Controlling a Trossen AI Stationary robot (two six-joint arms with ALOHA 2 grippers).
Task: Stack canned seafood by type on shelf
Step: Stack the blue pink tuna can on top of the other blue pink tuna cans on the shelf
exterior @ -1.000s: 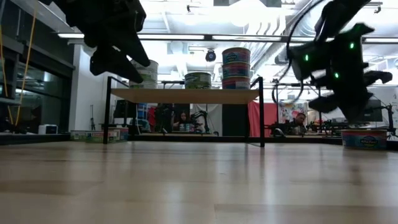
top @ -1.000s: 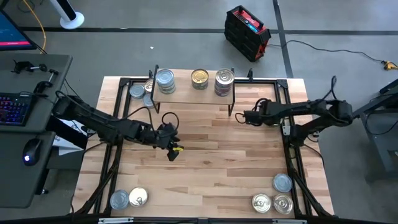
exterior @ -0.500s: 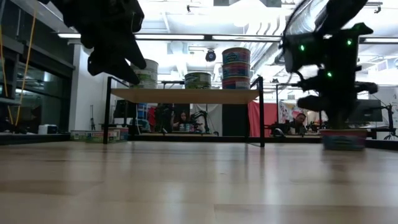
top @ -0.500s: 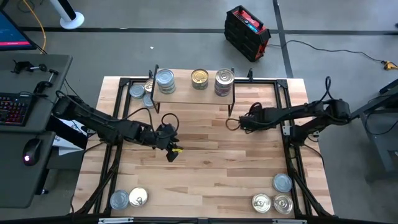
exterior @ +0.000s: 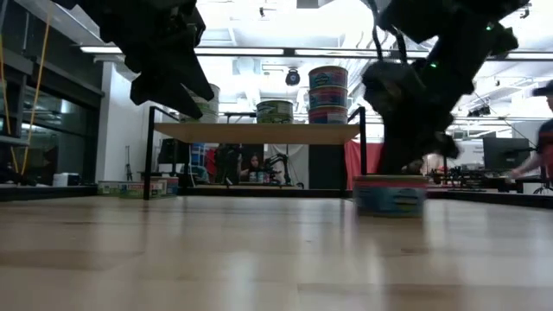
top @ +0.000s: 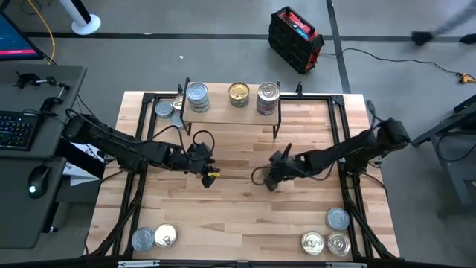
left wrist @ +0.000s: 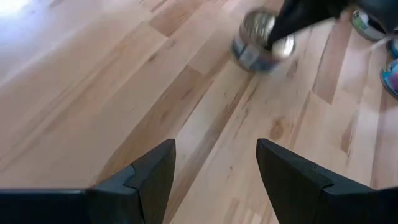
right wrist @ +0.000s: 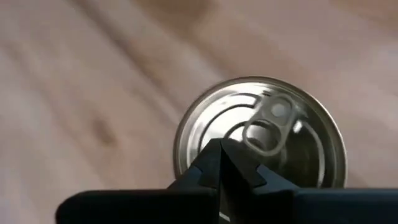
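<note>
On the wooden tabletop [top: 238,208] a pull-tab tin [right wrist: 261,134] sits under the clenched right tool [right wrist: 221,152]; left tool [left wrist: 214,168] spread, empty.

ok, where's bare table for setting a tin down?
Free: the middle strip between the left gripper and right gripper, and the near-edge centre between the two tins at one corner and three tins at the other. Crowded: the shelf, the tins beside it, and the tin under the shut right gripper.
</note>
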